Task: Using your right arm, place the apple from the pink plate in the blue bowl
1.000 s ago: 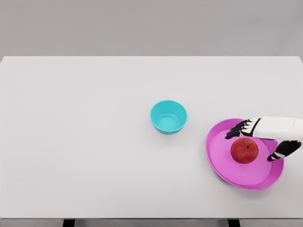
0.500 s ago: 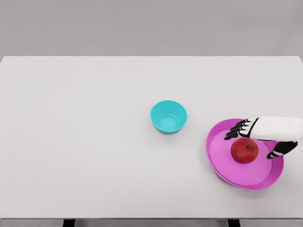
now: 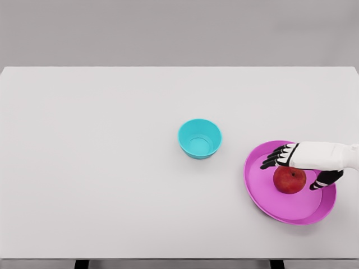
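A red apple (image 3: 289,180) lies on the pink plate (image 3: 263,188) at the table's right side. My right hand (image 3: 293,169) reaches in from the right edge and hovers over the apple's far side, fingers (image 3: 274,158) spread on the left and thumb (image 3: 322,180) on the right, open and not closed on it. The blue bowl (image 3: 199,138) stands empty near the table's middle, to the left of the plate. My left arm is out of view.
The white table (image 3: 101,168) ends at a front edge just below the plate; its right edge runs out of view beside the plate.
My right hand has slid slightly left and lower over the apple. The apple and the bowl have not moved.
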Motion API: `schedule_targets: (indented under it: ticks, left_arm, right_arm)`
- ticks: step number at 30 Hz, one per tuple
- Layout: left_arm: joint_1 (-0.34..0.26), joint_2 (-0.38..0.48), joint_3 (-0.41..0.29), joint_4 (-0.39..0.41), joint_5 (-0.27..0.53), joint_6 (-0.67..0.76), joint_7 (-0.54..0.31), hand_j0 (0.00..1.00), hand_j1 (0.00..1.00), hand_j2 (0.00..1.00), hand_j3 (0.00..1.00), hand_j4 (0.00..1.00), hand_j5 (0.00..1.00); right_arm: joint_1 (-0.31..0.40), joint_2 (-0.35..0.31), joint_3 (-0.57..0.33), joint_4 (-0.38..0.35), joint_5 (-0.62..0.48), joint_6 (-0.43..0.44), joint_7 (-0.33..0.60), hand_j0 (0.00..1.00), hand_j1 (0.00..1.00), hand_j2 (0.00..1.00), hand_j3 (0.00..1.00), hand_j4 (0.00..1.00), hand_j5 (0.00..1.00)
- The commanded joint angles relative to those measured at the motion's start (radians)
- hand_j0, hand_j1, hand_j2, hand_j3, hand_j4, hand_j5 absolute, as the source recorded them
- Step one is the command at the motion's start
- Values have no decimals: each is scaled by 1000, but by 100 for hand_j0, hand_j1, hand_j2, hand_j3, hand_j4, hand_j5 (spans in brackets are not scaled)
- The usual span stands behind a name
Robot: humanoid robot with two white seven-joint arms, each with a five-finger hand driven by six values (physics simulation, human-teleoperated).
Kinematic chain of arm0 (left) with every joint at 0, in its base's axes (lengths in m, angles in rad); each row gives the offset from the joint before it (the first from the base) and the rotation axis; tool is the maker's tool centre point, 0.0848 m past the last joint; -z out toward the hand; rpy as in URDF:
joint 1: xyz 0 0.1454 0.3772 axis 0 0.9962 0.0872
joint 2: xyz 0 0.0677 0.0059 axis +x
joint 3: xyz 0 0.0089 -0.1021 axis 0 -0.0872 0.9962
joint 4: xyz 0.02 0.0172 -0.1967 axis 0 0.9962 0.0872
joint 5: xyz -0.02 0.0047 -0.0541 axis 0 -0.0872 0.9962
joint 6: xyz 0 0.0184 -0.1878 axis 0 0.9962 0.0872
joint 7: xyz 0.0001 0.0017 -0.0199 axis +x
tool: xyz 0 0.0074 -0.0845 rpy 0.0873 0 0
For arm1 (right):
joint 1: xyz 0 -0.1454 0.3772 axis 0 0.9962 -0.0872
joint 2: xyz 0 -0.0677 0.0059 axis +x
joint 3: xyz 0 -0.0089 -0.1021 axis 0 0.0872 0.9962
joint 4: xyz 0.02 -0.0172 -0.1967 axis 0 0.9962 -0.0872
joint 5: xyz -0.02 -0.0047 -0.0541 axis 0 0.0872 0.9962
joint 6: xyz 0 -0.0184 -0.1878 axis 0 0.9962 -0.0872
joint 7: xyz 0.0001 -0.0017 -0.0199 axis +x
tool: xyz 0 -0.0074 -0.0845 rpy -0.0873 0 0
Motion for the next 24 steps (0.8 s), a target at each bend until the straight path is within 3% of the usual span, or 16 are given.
schedule_targets:
  ticks: [1, 14, 17, 19, 21, 24]
  left_arm:
    - [0, 0, 0, 0, 0, 0, -1, 100, 100, 100, 100, 100, 100]
    - [0, 0, 0, 0, 1, 0, -1, 100, 100, 100, 100, 100, 100]
    - [0, 0, 0, 0, 0, 0, -1, 100, 100, 100, 100, 100, 100]
    - [0, 0, 0, 0, 0, 0, -1, 100, 100, 100, 100, 100, 100]
    - [0, 0, 0, 0, 0, 0, -1, 100, 100, 100, 100, 100, 100]
    - [0, 0, 0, 0, 0, 0, -1, 100, 100, 100, 100, 100, 100]
  right_arm:
    - [0, 11, 0, 7, 6, 2, 0, 100, 100, 100, 100, 100, 100]
    - [12, 28, 9, 28, 26, 2, 0, 100, 100, 100, 100, 100, 100]
    - [14, 26, 12, 22, 27, 2, 0, 90, 90, 90, 90, 90, 90]
    - [15, 23, 12, 27, 26, 2, 1, 76, 76, 76, 76, 76, 76]
    - [15, 23, 13, 30, 26, 2, 1, 69, 69, 69, 69, 69, 69]
    - [15, 31, 29, 33, 33, 2, 1, 66, 66, 66, 66, 66, 66]
